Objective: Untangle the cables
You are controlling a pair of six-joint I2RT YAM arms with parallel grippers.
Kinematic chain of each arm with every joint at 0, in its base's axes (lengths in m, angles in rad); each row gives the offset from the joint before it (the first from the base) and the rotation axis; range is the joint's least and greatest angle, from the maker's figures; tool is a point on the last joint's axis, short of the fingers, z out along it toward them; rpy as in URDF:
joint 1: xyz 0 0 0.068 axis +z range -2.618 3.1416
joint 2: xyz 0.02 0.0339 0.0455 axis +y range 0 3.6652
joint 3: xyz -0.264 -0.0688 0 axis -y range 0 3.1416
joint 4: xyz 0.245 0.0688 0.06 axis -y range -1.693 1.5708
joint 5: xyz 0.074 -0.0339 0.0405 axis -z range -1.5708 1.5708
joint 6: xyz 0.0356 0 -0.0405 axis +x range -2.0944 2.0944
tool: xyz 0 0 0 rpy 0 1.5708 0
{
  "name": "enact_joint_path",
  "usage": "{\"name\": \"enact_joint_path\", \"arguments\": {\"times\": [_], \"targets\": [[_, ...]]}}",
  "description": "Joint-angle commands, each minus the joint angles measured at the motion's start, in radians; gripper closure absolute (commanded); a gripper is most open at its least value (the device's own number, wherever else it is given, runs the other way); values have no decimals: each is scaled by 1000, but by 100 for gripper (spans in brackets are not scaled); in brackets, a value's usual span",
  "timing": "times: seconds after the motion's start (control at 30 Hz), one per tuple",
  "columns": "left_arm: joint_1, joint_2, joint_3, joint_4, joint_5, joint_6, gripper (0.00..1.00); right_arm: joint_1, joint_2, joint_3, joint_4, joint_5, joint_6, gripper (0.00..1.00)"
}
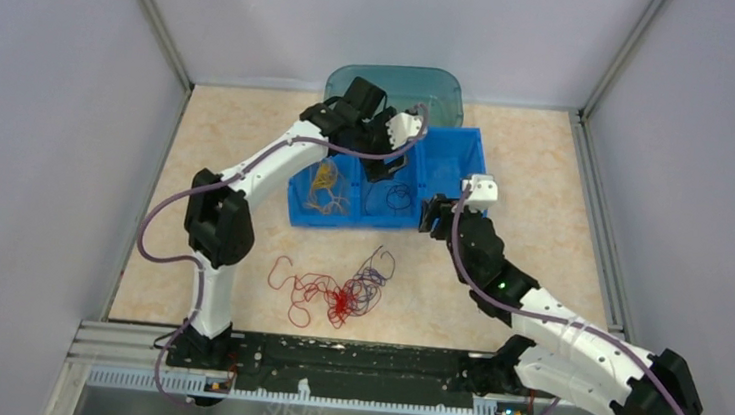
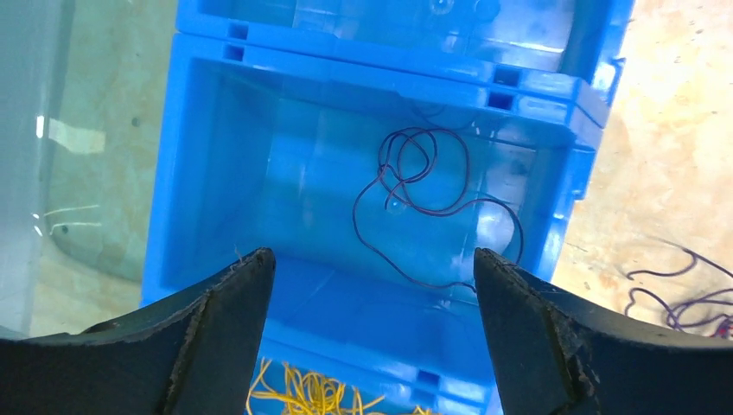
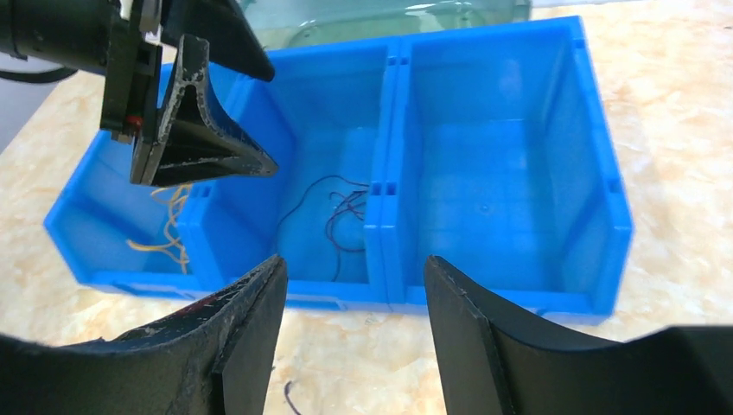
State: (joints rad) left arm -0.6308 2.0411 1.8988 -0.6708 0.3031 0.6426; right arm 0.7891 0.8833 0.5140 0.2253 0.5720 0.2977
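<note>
The left claw point(image 2: 372, 258) hangs with jaws wide and nothing between them, over the middle compartment of a blue bin point(image 1: 452, 175) with 3 compartments. Directly below it, 1 dark purple cable point(image 2: 430, 130) lies looped on that compartment's floor. A yellow cable point(image 1: 324, 179) sits in the compartment to its left. The right claw point(image 3: 353, 264) hovers just outside the bin's near wall, jaws moderately parted and gripping nothing. Nearer the arm bases than both claws, a tangle of red and purple cables point(image 1: 341, 296) rests on the bench point(image 1: 546, 183).
</note>
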Motion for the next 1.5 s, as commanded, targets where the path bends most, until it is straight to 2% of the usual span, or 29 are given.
{"name": "enact_joint_path", "arguments": {"times": [0.0, 0.2, 0.4, 0.53, 0.63, 0.73, 0.83, 0.93, 1.1, 1.23, 1.4, 1.47], "targets": [[20, -138, 17, -49, 69, -18, 9, -5, 54, 91, -76, -166, 33, 39], [56, -395, -243, -11, 233, -15, 7, -5, 183, 96, -130, -447, 98, 40], [75, -620, -478, 53, 284, -3, 6, -4, 294, 42, -20, -615, 191, 41], [76, -715, -584, 82, 281, -12, 6, -1, 349, -2, 137, -709, 261, 43], [76, -763, -637, 93, 277, -11, 6, 23, 411, 20, 128, -685, 256, 47], [77, -803, -677, 97, 292, -12, 6, 77, 491, 95, 31, -586, 215, 51], [77, -828, -704, 111, 296, -32, 6, 114, 565, 140, 23, -536, 228, 54], [77, -848, -724, 117, 295, -39, 6, 133, 611, 162, 5, -445, 247, 70], [77, -896, -778, 137, 295, -33, 7, 151, 529, 141, 57, -365, 207, 100], [77, -954, -847, 218, 319, -90, 6, 151, 413, 180, 33, -413, 145, 100], [77, -1066, -978, 391, 409, -194, 6, 151, 251, 215, 53, -616, 74, 100], [77, -1073, -992, 413, 439, -218, 6, 150, 202, 222, 59, -654, 63, 100]]}}
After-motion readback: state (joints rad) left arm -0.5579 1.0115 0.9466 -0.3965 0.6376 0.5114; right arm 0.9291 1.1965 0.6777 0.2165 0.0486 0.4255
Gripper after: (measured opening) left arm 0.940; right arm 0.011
